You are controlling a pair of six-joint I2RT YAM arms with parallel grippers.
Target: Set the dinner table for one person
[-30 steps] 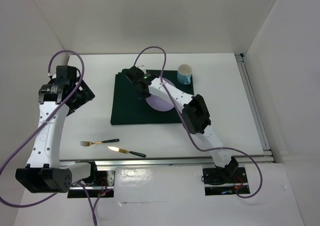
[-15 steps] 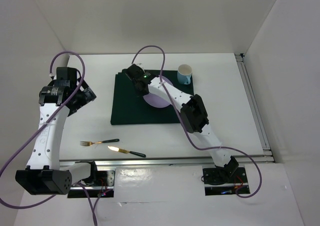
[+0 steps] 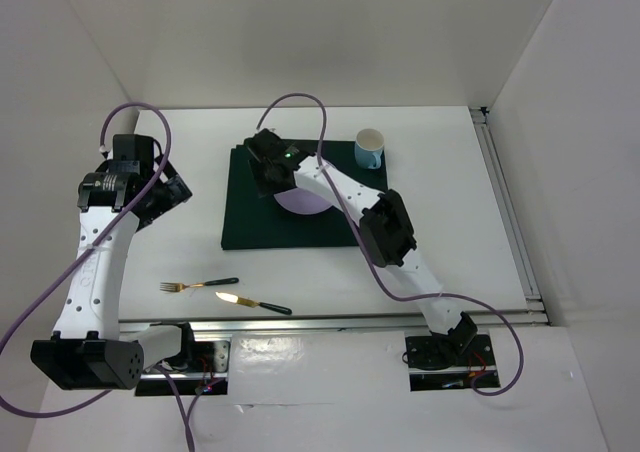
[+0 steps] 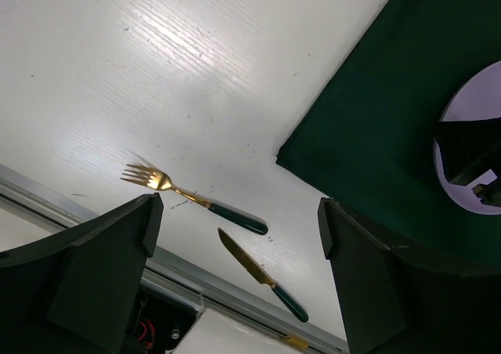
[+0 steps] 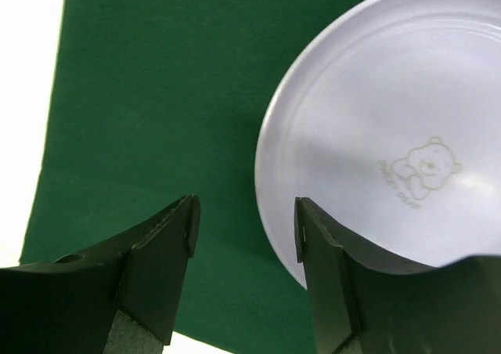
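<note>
Now the plate (image 5: 376,135) sits further left on the green mat (image 5: 156,95); the right hand (image 5: 244,213) has opened and let go, the left hand (image 4: 239,213) is wide open, empty.

Plate (image 5: 368,95) lies on mat (image 5: 156,95); fork (image 4: 196,201) beside knife (image 4: 262,275).

The dinner table (image 3: 470,192) is a big, plain white rectangular top, lying flat, with what looks like a metal rail (image 3: 330,321) along its near edge.

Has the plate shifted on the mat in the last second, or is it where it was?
Yes. The plate has slid left in the top view, away from the blue mug and toward the middle of the green mat.
</note>
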